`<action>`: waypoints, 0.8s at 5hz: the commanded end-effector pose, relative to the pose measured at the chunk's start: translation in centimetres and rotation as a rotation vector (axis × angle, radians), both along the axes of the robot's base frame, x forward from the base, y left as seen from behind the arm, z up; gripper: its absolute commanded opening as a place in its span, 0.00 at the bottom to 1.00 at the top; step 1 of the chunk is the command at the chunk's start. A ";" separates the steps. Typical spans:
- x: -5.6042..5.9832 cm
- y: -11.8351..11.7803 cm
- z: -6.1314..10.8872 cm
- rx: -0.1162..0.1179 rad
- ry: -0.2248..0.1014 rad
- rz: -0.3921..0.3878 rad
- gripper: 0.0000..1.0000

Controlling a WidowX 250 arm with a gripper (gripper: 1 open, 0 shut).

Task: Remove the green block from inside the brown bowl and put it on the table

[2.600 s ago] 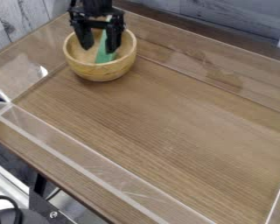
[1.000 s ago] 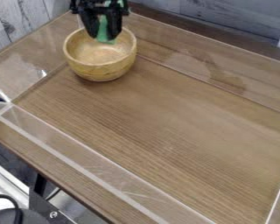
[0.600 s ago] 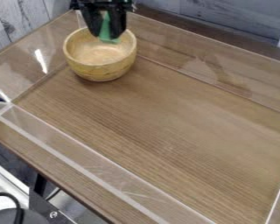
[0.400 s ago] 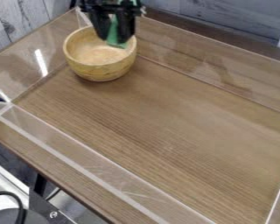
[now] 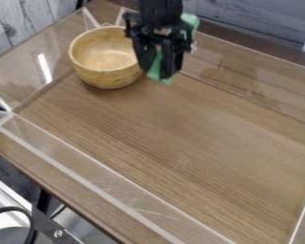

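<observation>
My black gripper (image 5: 160,71) hangs above the table (image 5: 181,143), just right of the brown bowl (image 5: 108,58), pointing straight down. It is shut on the green block (image 5: 156,65), which shows as a bright green bar standing upright between the dark fingers, its lower end clear of the tabletop. The bowl's hollow looks empty and the bowl sits near the back left corner. The upper arm runs out of the top edge of the view.
Clear acrylic walls (image 5: 66,157) run along the table's edges, one close in front and one behind the bowl. A wide stretch of wood-grain surface lies to the right of and in front of the gripper.
The gripper has lifted the green block out of the bowl and carried it right and slightly toward the camera, past the bowl's rim. The bowl has stayed in place.
</observation>
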State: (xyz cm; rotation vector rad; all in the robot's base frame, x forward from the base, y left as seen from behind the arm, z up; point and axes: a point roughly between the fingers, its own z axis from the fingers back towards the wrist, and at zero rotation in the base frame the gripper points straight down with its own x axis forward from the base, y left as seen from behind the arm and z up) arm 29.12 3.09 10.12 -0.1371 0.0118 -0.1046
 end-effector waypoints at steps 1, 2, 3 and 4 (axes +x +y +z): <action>-0.5 -1.0 0.2 0.030 -0.066 -0.045 0.00; -1.2 -2.3 -2.0 0.037 -0.041 -0.082 0.00; -1.3 -3.0 -4.2 0.047 -0.016 -0.106 0.00; -1.5 -2.2 -5.3 0.052 0.006 -0.092 0.00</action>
